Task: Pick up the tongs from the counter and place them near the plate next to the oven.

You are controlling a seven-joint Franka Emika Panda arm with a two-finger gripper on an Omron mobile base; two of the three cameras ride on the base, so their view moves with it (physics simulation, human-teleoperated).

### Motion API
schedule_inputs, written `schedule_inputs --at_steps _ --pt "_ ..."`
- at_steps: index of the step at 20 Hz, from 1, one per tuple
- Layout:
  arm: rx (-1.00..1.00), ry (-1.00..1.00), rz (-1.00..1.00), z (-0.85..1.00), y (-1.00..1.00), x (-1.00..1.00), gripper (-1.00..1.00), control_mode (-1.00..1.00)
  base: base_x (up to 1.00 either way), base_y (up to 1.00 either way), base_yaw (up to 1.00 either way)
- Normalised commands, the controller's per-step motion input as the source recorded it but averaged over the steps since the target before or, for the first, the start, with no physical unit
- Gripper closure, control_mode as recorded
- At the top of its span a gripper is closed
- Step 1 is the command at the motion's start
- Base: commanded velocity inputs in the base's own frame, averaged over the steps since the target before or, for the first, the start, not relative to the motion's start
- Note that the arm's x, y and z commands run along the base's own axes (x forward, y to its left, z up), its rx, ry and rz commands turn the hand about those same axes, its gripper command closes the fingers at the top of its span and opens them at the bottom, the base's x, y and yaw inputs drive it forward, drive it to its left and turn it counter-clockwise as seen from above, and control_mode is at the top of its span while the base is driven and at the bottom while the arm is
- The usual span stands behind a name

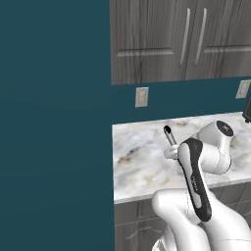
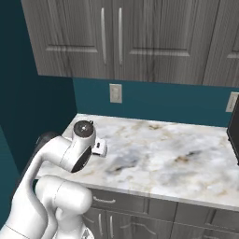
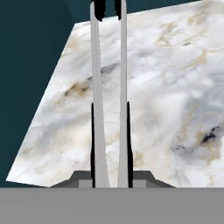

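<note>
End effector (image 3: 111, 177) is clamped narrow on the tongs (image 3: 109, 94), w/ one dark finger (image 3: 92, 140) pressed on the outer side of each silver arm. Hand view: the tongs run straight up the pic from between the fingers, two slim grey arms almost parallel, black tips at the far end near the bench's back-left corner. Whether they're lifted off the marble or lying on it, can't tell from that view.

Left base view: tongs (image 1: 169, 136) poke up & back from behind the arm's white wrist, black tip uppermost, over the bench (image 1: 142, 162) towards its left end, closer to the back wall than to the front edge. Tilted, not flat.

Right base view: the wrist sits over the bench (image 2: 177, 158) at its left end; end effector itself is hidden behind the arm's joint there.

Wall outlet (image 1: 141, 96) is on the teal wall above & behind the tongs, a bit left of them. Grey wood-grain cupboards (image 2: 116, 37) hang above the bench. Dark object (image 2: 234, 133) at the bench's right end, cut off by the pic edge – can't tell what it is.
</note>
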Motion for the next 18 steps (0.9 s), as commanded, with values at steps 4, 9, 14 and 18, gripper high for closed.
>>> schedule_inputs --at_steps 4,9,14,18 --pt "-0.06 0.01 0.0 0.1 0.08 -0.13 1.0 -1.0 0.0 0.0 0.0" --pt "-0.04 0.01 0.0 0.06 0.13 0.0 1.0 -1.0 0.0 0.0 0.0" --pt "-0.02 0.0 -0.08 0.0 0.12 -0.01 1.0 -1.0 0.0 0.0 0.0" --pt "0.0 0.0 0.0 0.0 0.0 0.0 1.0 1.0 -0.35 0.0 -0.36"
